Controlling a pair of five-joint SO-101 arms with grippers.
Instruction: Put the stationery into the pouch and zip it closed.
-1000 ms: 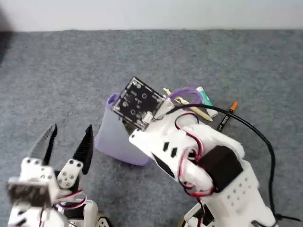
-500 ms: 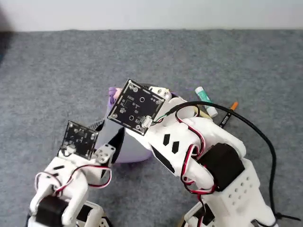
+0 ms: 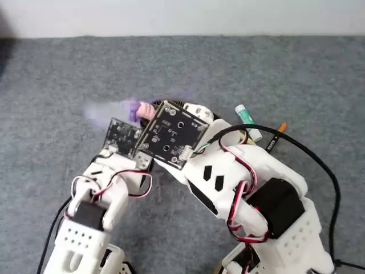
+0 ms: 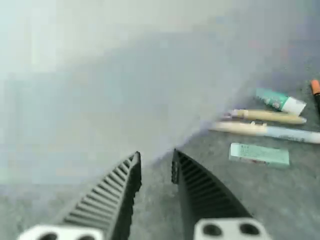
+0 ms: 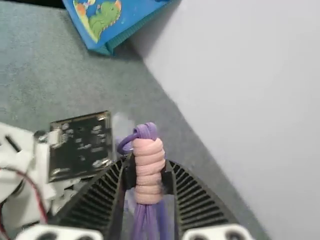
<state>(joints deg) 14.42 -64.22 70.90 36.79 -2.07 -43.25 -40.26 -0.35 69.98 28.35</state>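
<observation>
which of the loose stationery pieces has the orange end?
The dark pen, lying just past the teal-and-white tube. The other pieces have no orange: two cream pens and a flat green eraser.

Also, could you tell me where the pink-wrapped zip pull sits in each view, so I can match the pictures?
High view: the zip pull sits near the middle, just beyond the left arm's camera board.
Left wrist view: this one faces a pale pen and a mint eraser on the carpet instead.
Right wrist view: clamped between the fingers of the right gripper.
Shared landmark: that camera board, close beside the pull there too.
</observation>
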